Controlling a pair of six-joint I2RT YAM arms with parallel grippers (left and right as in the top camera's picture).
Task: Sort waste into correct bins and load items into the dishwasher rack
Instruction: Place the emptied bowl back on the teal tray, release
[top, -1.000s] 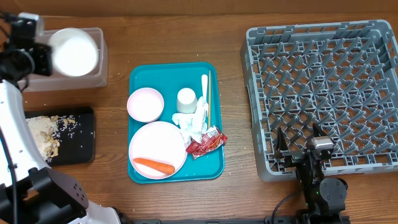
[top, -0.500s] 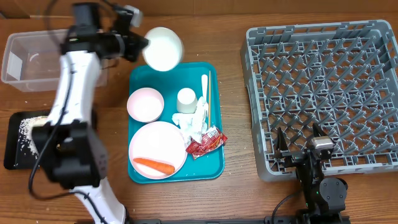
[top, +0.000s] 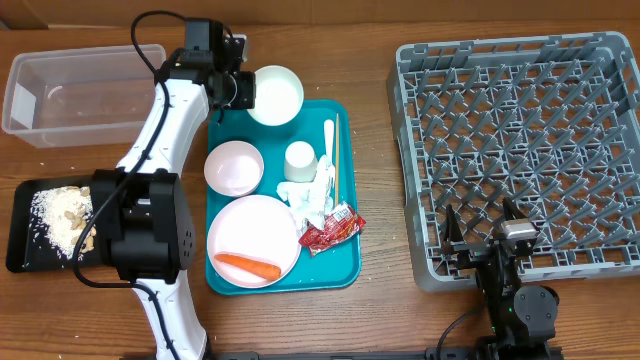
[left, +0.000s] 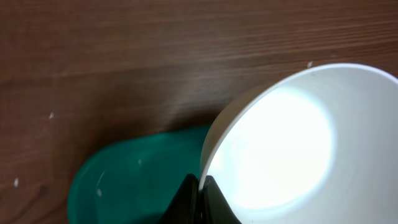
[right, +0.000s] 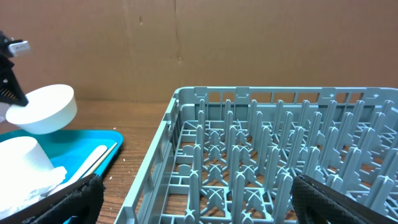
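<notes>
Overhead: left hand (top: 249, 90) is clamping fully shut on the rim of the white bowl (top: 276, 95), which is sitting over the tray's (top: 336, 266) far edge. On the tray: pink bowl (top: 233, 167) and cup (top: 299, 158) are sitting in the far half, with the plate (top: 250, 232) in the near-left corner and the carrot (top: 246, 266) lying on it. Napkins (top: 311, 196) are sitting mid-tray, wrapper (top: 331, 228) just nearer than them. Fork (top: 328, 135) and chopsticks (top: 337, 160) are lying along the right side. Tub (top: 70, 90) is sitting left of the tray at the far side, and the black tray (top: 130, 215) with crumbs (top: 65, 213) left at the near side. Rack (top: 520, 150) is sitting right of the tray. Right hand (top: 485, 232) is hanging wide open at the rack's near edge, holding nothing.

Left wrist: left hand (left: 200, 186) is pinching the bowl (left: 292, 143) rim between closed fingers, tray (left: 137, 177) corner below, worktop (left: 124, 50) beyond. Can't tell if the bowl is touching the tray.

Right wrist: right hand (right: 196, 186) is gaping, fingers (right: 74, 199) empty, facing the rack (right: 267, 143). Tray (right: 81, 138) is showing at left, bowl (right: 43, 109) at its far edge, cup (right: 18, 155) nearer.
</notes>
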